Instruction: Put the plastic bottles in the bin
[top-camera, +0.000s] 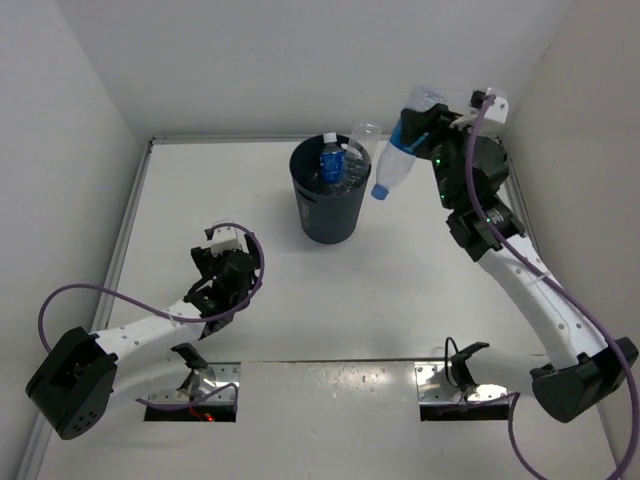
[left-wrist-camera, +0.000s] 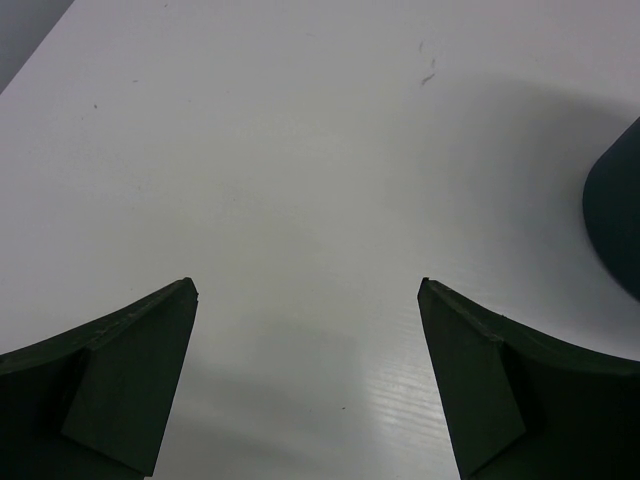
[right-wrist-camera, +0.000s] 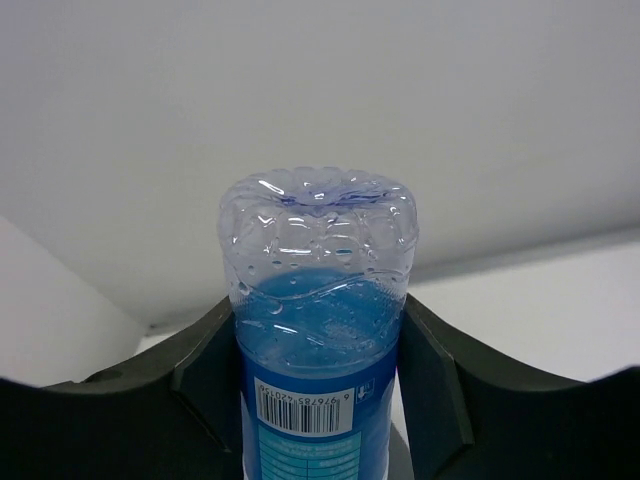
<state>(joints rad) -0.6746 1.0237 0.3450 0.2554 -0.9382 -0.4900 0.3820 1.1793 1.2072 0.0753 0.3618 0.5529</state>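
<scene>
My right gripper (top-camera: 420, 125) is shut on a clear plastic bottle with a blue label (top-camera: 395, 165), held up in the air and tilted, its cap pointing down-left just beside the right rim of the bin (top-camera: 330, 215). In the right wrist view the bottle (right-wrist-camera: 318, 300) sits squeezed between both fingers of the right gripper (right-wrist-camera: 315, 305), base up. Inside the dark round bin stand a blue-labelled bottle (top-camera: 331, 160) and a clear bottle (top-camera: 362, 140) that pokes above the rim. My left gripper (top-camera: 218, 268) hangs low over the table left of the bin, open and holding nothing (left-wrist-camera: 307, 285).
The bin's dark wall (left-wrist-camera: 615, 215) shows at the right edge of the left wrist view. White walls enclose the table at the back and on both sides. Two metal plates (top-camera: 195, 390) (top-camera: 460, 385) with purple cables lie at the near edge.
</scene>
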